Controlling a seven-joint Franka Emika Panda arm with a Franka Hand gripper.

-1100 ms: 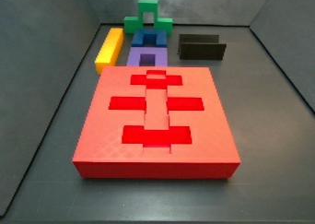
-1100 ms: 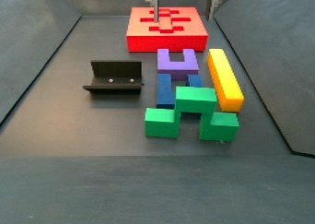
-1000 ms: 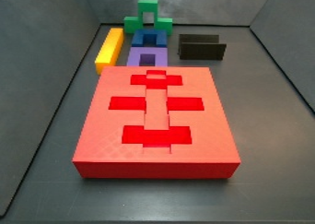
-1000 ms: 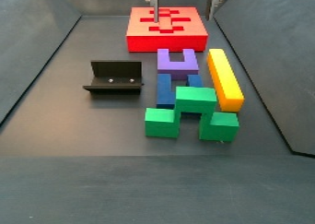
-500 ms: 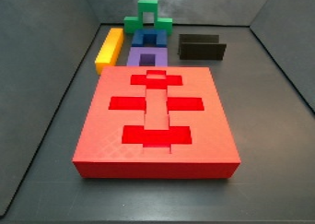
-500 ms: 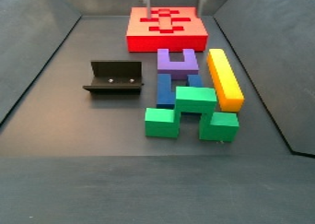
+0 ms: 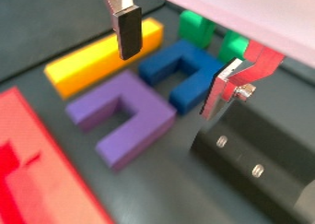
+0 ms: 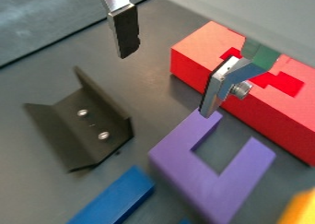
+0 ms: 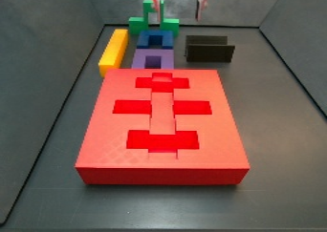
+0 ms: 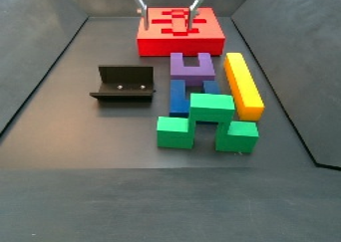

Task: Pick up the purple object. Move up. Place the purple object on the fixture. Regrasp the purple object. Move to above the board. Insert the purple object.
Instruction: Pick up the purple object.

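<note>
So the gripper (image 10: 170, 17) was hanging up in the air with its jaws spread wide and nothing between them. In a side view it hung over the board (image 10: 182, 32), and compared with a second earlier it had moved to the left and lower: back then only the finger tips peeked in at the far edge of the board, and half a second ago they were still near that far end. In a side view (image 9: 174, 5) the fingers had only just shown up at the top of the picture, above the far pieces; they weren't visible there before.

The purple object (image 10: 192, 66) hadn't moved. It lay flat on the floor between the board and the blue block (image 10: 182, 93), with the yellow bar (image 10: 241, 85) just beside it and the green block (image 10: 208, 120) past the blue one. In both wrist views the purple object (image 7: 121, 123) sat below the open fingers (image 8: 123, 29), probably well under them, though height was hard to judge from there. The fixture (image 10: 127, 84) stood apart on the other side, empty.
</note>
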